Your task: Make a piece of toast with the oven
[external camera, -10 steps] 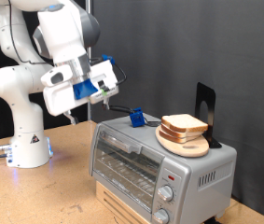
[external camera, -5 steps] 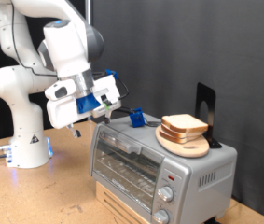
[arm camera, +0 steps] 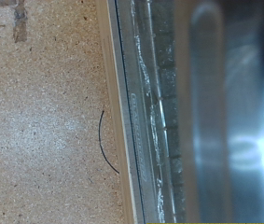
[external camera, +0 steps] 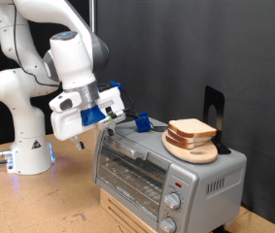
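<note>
Exterior view: we note the claw (external camera: 78, 137) hanging above the counter (external camera: 40, 199), just off the oven (external camera: 166, 167) at that view's left, beside the upper left corner of the closed glass door. The fingertips point downward; they are spread, and nothing shows between them. The oven lies to the right of the claw, its long axis running left to right and slightly towards the near edge. The stack of three slices of toast (external camera: 191, 129) sits on a round wooden board (external camera: 192, 148) on the oven's roof, towards its right end, well apart from the claw. A small blue object (external camera: 142, 122) rests on the roof near the left end.

Wrist view: we see the door's metal edge and glass running as a long straight band beside speckled counter. No fingers appear in this picture. The toast is not visible here.
</note>
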### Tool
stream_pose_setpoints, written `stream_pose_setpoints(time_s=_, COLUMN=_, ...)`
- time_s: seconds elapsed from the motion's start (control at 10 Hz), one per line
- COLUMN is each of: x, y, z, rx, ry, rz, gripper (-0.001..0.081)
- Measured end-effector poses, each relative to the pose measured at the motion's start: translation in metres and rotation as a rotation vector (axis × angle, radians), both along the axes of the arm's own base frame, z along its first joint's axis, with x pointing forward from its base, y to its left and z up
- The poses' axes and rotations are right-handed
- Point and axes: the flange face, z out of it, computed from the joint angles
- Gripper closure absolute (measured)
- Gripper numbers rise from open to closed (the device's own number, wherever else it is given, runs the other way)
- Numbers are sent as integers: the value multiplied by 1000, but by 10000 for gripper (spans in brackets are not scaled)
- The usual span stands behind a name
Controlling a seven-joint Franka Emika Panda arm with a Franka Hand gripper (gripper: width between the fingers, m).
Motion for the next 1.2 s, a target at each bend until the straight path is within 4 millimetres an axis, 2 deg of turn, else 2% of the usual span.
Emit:
stream_pose_setpoints(time_s=0.3, x=0, y=2, z=-8, rx=-5, ry=13, rz=-13, gripper=124)
stream_pose_setpoints(time_s=0.7, x=0, y=-2, z=-9, rx=-5, ry=17, rz=-29, gripper=124)
stream_pose_setpoints(time_s=1.2, x=0, y=-34, z=-8, rx=-88, ry=19, rz=-65, gripper=124)
